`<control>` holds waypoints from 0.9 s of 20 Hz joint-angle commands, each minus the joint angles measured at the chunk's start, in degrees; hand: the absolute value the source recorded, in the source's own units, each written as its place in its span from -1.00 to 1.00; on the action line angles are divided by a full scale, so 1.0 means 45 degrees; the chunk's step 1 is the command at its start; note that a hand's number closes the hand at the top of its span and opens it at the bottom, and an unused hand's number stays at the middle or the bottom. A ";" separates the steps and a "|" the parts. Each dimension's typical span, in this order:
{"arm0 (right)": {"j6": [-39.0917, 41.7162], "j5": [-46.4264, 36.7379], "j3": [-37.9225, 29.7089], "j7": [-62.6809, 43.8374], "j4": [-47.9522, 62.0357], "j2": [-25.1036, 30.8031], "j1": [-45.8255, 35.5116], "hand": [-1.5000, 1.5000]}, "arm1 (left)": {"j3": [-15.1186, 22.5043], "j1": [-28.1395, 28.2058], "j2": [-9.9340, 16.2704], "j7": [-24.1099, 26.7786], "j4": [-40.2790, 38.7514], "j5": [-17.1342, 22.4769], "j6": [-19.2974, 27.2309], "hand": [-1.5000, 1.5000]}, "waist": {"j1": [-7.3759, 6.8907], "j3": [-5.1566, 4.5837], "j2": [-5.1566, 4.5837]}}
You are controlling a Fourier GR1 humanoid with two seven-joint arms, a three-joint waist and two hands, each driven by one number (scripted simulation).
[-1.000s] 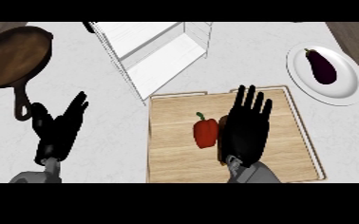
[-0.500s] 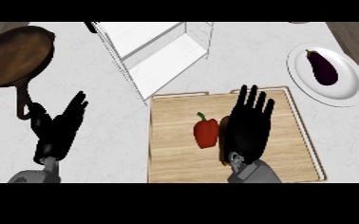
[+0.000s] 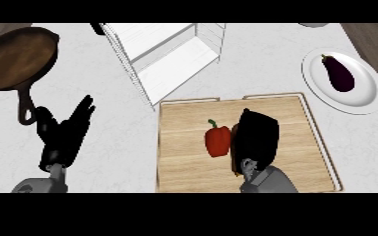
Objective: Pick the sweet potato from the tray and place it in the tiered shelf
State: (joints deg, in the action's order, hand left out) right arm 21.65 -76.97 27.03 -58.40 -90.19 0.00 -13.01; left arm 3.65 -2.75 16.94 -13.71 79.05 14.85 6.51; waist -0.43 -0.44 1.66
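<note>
My right hand (image 3: 255, 139) is over the wooden tray (image 3: 184, 175), its back toward the view and its fingers bent downward, so I cannot tell whether they close on anything. The food on the tray is a red pepper (image 3: 218, 141) with a green stem and a brownish sweet potato; I see only the sweet potato's edge, as most of it is hidden under my hand. The pepper lies just beside my hand on its left, touching or nearly touching it. The pepper sits near the tray's middle, with bare wood between it and the left rim and more bare wood toward the far rim. The tiered shelf (image 3: 171, 60) stands beyond the tray's far left corner, a white frame with its open side facing the tray. My left hand (image 3: 66, 131) rests over the bare counter (image 3: 111, 130) at the view's lower left, fingers straight and spread, holding nothing, well apart from the tray. A dark frying pan (image 3: 22, 57) lies at the far left, its handle reaching toward that hand. At the far right, a white plate (image 3: 317, 87) holds an eggplant (image 3: 338, 72), apart from the tray's right corner.
</note>
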 commanded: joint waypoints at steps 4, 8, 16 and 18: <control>-0.0008 -0.0246 0.1964 -0.1300 -0.0060 0.0006 0.0344 1.00 | -0.0023 0.0736 -0.0300 0.0324 -0.0786 -0.0107 -0.0290 0.00 | 0.0055 0.0092 -0.0355; -0.0015 0.2759 0.2585 0.3437 -0.0247 0.0021 -0.0427 1.00 | 0.0129 0.0103 -0.0189 -0.0272 -0.0370 0.0019 -0.0438 0.00 | -0.0490 0.0131 -0.0528; 0.0495 0.8156 0.3263 0.7920 -0.4027 0.0019 -0.1392 1.00 | 0.0176 0.0103 -0.0212 -0.0150 -0.0422 -0.0075 -0.0519 0.00 | -0.0490 0.0119 -0.0460; 0.0913 0.9065 0.2597 0.7653 -0.4970 0.0012 -0.1916 1.00 | -0.0271 -0.0037 0.0058 -0.0363 -0.0507 0.0151 -0.0558 0.00 | -0.0168 0.0100 -0.0393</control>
State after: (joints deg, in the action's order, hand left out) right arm 24.12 -45.44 40.69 -27.01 -105.58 0.79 -18.43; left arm 3.46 -4.06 16.65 -13.60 79.08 14.31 4.84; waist -2.55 0.34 -0.11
